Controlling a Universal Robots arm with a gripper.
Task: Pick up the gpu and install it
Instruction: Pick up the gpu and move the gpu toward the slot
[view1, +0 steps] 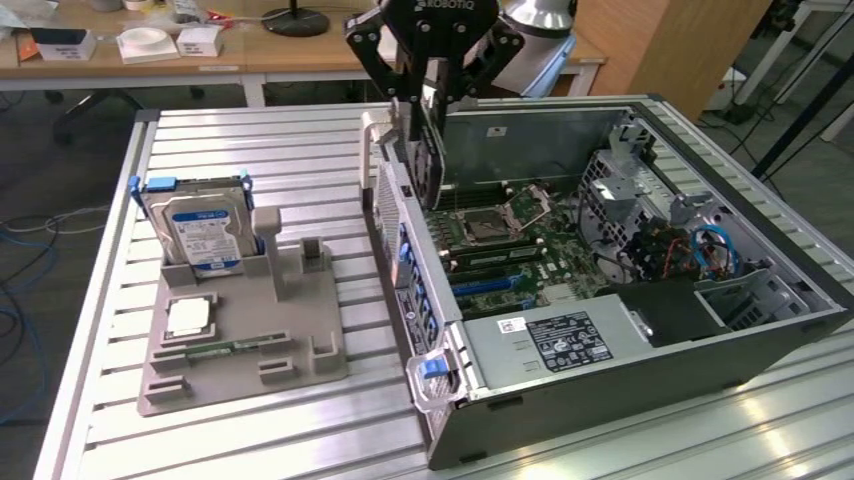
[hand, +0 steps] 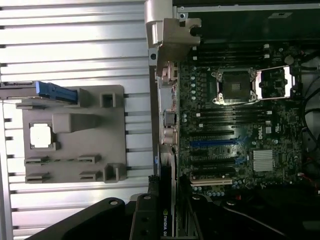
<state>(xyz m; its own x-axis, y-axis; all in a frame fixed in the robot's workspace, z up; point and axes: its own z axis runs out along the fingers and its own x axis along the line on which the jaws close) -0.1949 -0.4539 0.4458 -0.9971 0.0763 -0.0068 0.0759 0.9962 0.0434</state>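
Black-shrouded and edge-on, the gpu (view1: 430, 165) hangs upright, between the jaws of the hand (view1: 430, 100). Directly beneath the hand lies the open case (view1: 747, 330). The card's lower edge sits just inside the case's rear wall, above the motherboard (view1: 521, 250), not seated in a slot. Off to one side of the hand, on the desk (view1: 280, 150), a grey holder (view1: 240, 360) carries a hard drive (view1: 200, 235).

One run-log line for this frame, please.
hand: opening around gpu | gpu: edge-on, above open computer case, by its rear panel | install: not seated in slot
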